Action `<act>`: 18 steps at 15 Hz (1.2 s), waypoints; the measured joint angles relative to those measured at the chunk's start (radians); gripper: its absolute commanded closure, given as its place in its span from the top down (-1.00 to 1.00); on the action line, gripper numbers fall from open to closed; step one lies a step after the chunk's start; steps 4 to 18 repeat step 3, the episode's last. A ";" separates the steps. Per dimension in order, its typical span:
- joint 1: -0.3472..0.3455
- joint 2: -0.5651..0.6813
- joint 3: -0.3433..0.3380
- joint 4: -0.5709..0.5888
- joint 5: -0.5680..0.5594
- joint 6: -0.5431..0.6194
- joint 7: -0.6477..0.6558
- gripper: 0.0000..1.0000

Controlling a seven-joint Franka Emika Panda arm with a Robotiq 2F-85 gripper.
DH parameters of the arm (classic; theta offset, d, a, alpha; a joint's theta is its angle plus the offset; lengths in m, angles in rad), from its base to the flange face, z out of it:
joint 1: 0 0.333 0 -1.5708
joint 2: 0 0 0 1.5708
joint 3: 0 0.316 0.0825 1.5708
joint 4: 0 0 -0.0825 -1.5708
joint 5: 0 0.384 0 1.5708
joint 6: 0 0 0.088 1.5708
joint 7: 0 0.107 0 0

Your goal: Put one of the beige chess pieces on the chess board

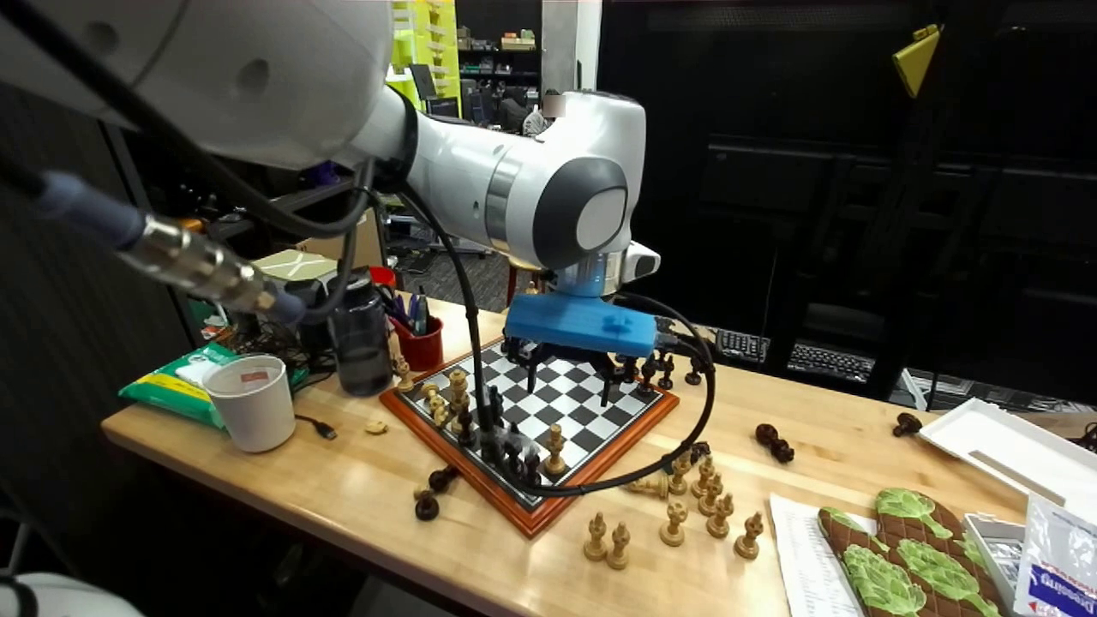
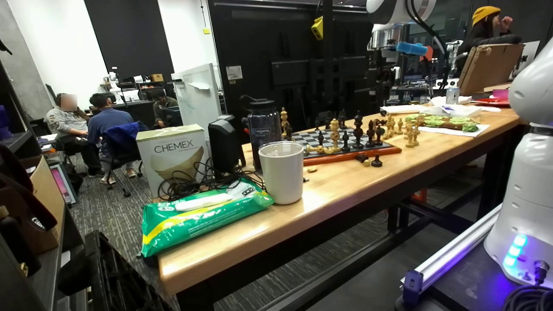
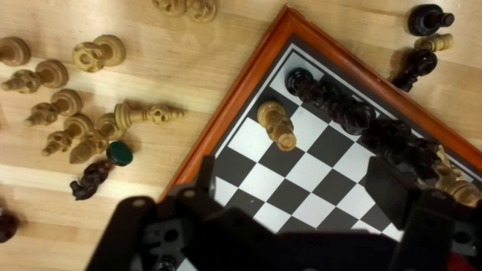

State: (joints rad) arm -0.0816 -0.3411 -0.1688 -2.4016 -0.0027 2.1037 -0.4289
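The chess board [image 1: 638, 425] lies on the wooden table, and its reddish-brown frame shows in the wrist view [image 3: 231, 103]. One beige chess piece [image 1: 555, 451] stands upright near the board's front corner, also in the wrist view [image 3: 277, 125]. Another beige piece [image 1: 458, 390] stands by the board's left edge, with a beige piece [image 2: 317, 149] lying beside it. Several beige pieces [image 1: 673, 524] stand on the table right of the board, and one lies on its side [image 3: 148, 114]. My gripper [image 1: 568, 392] is open and empty above the middle of the board; its fingers are spread wide in the wrist view [image 3: 295, 182].
Dark chessmen [image 3: 350, 113] stand in a row along one board edge. More dark pieces stand at the board's far side [image 1: 649, 375], and some lie on the table [image 1: 774, 443]. A white cup [image 1: 253, 403], a bottle [image 1: 360, 338], a red pen cup [image 1: 420, 345] and an oven mitt [image 1: 913, 548] are nearby.
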 measured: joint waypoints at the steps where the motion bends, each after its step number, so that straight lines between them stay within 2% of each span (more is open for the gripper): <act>1: -0.002 -0.013 0.001 0.000 -0.013 -0.010 0.028 1.00; 18: -0.004 -0.032 0.000 0.000 -0.022 -0.034 0.045 1.00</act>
